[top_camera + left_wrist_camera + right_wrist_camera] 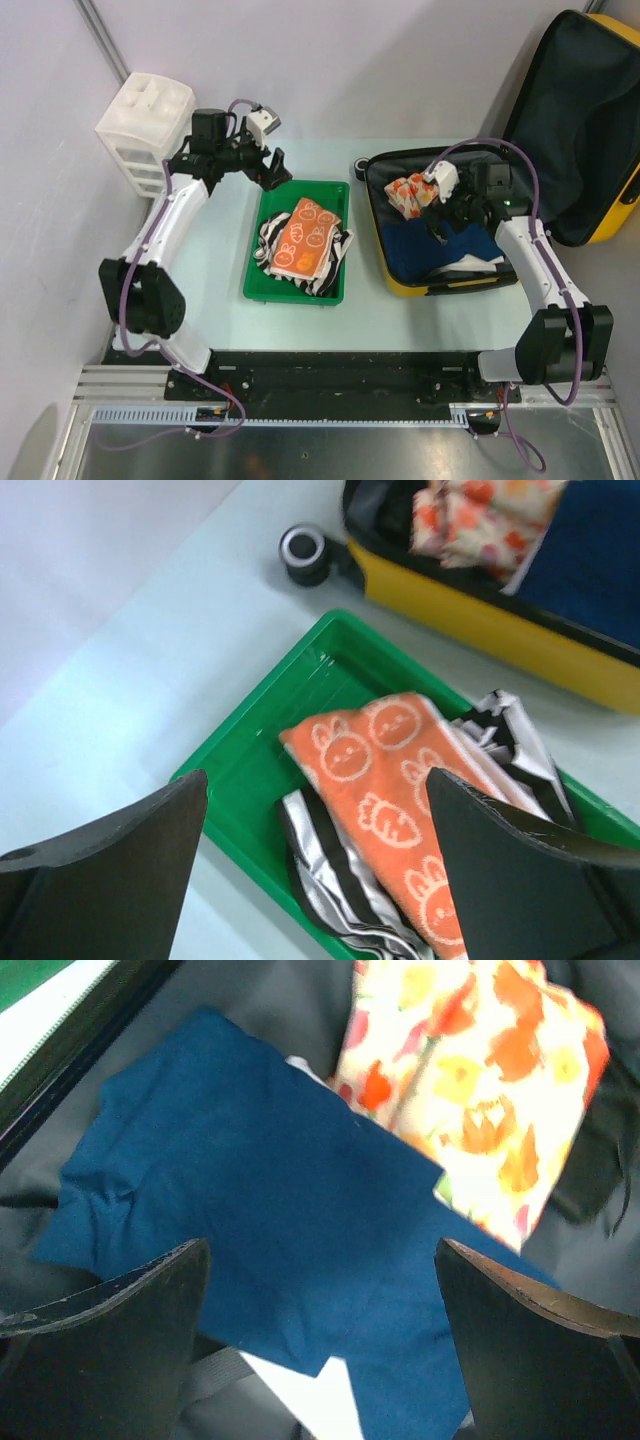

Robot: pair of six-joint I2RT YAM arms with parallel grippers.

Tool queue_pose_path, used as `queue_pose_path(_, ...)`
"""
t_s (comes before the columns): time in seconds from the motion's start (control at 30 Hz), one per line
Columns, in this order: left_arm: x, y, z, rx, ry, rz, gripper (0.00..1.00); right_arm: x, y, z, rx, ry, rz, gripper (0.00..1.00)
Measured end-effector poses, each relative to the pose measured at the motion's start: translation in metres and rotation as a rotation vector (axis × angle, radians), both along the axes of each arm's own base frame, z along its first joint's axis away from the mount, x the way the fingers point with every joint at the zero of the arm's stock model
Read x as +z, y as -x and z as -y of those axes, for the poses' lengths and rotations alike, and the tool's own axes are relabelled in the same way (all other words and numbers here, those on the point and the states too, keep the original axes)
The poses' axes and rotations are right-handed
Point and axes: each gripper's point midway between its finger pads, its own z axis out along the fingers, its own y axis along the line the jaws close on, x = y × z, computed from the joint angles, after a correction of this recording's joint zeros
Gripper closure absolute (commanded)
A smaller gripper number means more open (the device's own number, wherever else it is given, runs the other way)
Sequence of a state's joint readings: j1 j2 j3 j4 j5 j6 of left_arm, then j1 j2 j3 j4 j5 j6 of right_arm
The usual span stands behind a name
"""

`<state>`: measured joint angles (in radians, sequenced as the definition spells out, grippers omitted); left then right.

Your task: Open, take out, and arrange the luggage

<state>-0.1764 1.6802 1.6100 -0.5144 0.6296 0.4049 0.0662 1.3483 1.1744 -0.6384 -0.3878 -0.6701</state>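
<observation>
The yellow luggage (441,287) lies open at the right of the table, its black-lined lid (585,120) propped up behind. A floral cloth (412,193), a blue cloth (415,250) and something white (470,262) lie inside. My right gripper (440,218) hovers open over them; in its wrist view the right gripper (322,1250) stands above the blue cloth (250,1180), with the floral cloth (470,1080) beyond. My left gripper (270,165) hangs open and empty over the far end of the green tray (262,285). Its wrist view shows the left gripper (318,780) above an orange towel (385,770).
The green tray (260,740) sits mid-table, with the orange rabbit-print towel (305,240) lying on a black-and-white striped cloth (325,272). A white plastic drawer unit (145,130) stands at the back left by the wall. The luggage's black wheel (305,552) faces the tray.
</observation>
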Motion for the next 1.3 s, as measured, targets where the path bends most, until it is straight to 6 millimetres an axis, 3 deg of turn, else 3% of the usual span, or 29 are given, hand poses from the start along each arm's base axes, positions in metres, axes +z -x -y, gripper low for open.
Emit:
queue_pose_path(0.07,0.02,0.014,0.008,-0.04,0.026,0.043,0.05,-0.005,-0.002,-0.011,0.116,0.029,0.023,0.01)
queue_pose_path(0.17,0.028,0.028,0.018,-0.081,0.052,0.051,0.06,-0.016,-0.004,-0.032,0.275,0.063,0.047,0.02)
queue_pose_path(0.3,0.004,0.041,0.026,-0.101,0.071,-0.035,0.06,-0.045,-0.01,-0.063,0.448,0.082,0.04,0.03)
queue_pose_path(0.43,-0.024,0.054,0.025,-0.093,0.079,-0.137,0.06,-0.08,-0.018,-0.072,0.52,0.093,-0.011,0.04)
queue_pose_path(0.57,-0.036,0.067,0.023,-0.08,0.082,-0.188,0.06,-0.106,-0.026,-0.073,0.542,0.098,-0.044,0.04)
queue_pose_path(0.77,-0.036,0.086,0.019,-0.069,0.089,-0.203,0.06,-0.125,-0.037,-0.078,0.58,0.085,-0.065,0.05)
queue_pose_path(0.87,-0.033,0.088,0.018,-0.067,0.093,-0.199,0.07,-0.134,-0.038,-0.081,0.614,0.065,-0.115,0.21)
queue_pose_path(0.9,-0.033,0.088,0.018,-0.066,0.094,-0.2,0.07,-0.137,-0.037,-0.082,0.629,0.054,-0.141,0.39)
queue_pose_path(0.97,-0.033,0.089,0.018,-0.065,0.095,-0.2,0.07,-0.14,-0.036,-0.083,0.652,0.035,-0.173,0.53)
queue_pose_path(1.07,-0.033,0.089,0.019,-0.065,0.097,-0.203,0.07,-0.135,-0.037,-0.082,0.67,0.027,-0.173,0.82)
queue_pose_path(1.1,-0.033,0.089,0.019,-0.064,0.099,-0.206,0.07,-0.132,-0.037,-0.082,0.672,0.026,-0.171,0.98)
queue_pose_path(1.3,-0.02,0.085,0.027,-0.083,0.104,-0.184,0.07,-0.11,-0.034,-0.075,0.656,0.01,-0.152,1.0)
